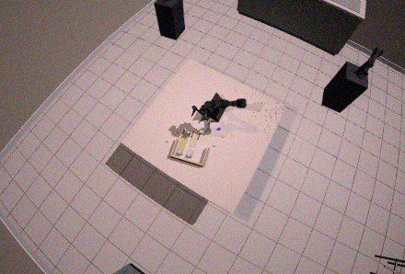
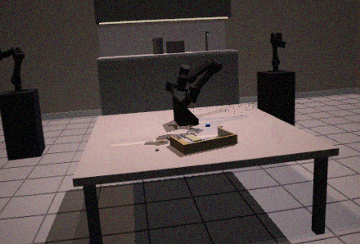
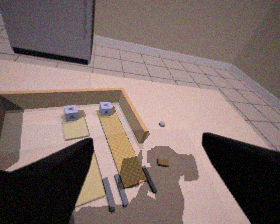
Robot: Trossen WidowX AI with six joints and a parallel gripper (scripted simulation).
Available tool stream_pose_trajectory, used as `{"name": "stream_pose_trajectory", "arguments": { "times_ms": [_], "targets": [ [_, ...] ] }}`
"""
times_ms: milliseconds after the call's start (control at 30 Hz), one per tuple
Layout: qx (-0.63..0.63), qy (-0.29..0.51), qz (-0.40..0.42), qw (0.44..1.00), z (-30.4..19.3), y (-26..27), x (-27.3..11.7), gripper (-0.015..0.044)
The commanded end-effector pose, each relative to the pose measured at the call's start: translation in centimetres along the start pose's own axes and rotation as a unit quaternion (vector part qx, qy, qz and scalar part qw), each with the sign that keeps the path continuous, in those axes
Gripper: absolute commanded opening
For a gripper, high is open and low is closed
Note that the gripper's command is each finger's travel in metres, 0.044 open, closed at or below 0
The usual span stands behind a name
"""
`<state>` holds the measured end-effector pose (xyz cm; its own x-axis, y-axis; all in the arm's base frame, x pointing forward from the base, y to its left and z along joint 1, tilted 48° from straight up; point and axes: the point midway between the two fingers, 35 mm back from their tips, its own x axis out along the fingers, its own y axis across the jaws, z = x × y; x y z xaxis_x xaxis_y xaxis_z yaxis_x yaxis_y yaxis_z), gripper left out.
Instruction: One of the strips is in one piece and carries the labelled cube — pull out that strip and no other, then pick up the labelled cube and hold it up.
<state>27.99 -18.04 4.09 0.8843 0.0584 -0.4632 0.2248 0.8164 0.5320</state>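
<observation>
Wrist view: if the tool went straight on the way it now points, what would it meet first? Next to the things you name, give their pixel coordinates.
Probably the free end of the tray's side wall (image 1: pixel 172 148) (image 2: pixel 177 146) (image 3: pixel 134 115), or the table top (image 1: pixel 152 116) (image 2: pixel 123 160) (image 3: pixel 190 110) right beside it; depth is unclear.

Low walls of an open-fronted wooden tray (image 1: pixel 188 161) (image 2: pixel 204 146) (image 3: pixel 134 112) block three sides, leaving the edge by the dark bars (image 3: pixel 121 190) passable.

Pale lavender cubes (image 3: pixel 71 113) top yellow strips (image 3: pixel 118 145), one cross-hatched, inside an orange-brown-walled tray (image 3: pixel 136 116) (image 2: pixel 209 145) on a pinkish worktop (image 3: pixel 190 112) (image 2: pixel 135 160) (image 1: pixel 225 180).
</observation>
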Motion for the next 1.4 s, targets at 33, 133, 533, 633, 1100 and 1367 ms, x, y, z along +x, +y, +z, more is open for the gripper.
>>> {"name": "stream_pose_trajectory", "arguments": {
  "times_ms": [33, 133, 533, 633, 1100, 1367],
  "targets": [
    [0.086, 0.071, 0.105, 0.988, -1.6, 6.3, 2.2, 0.04],
    [0.09, 0.074, 0.108, 0.987, -1.7, 6.5, 2.2, 0.04],
    [0.09, 0.074, 0.108, 0.987, -1.7, 6.5, 2.2, 0.04],
    [0.09, 0.074, 0.108, 0.987, -1.7, 6.5, 2.2, 0.04],
    [0.042, 0.179, 0.095, 0.978, -0.4, 3.4, 8.3, 0.0138],
    [-0.008, 0.285, 0.107, 0.953, -1.3, 1.2, 13.4, 0.0]
  ]
}}
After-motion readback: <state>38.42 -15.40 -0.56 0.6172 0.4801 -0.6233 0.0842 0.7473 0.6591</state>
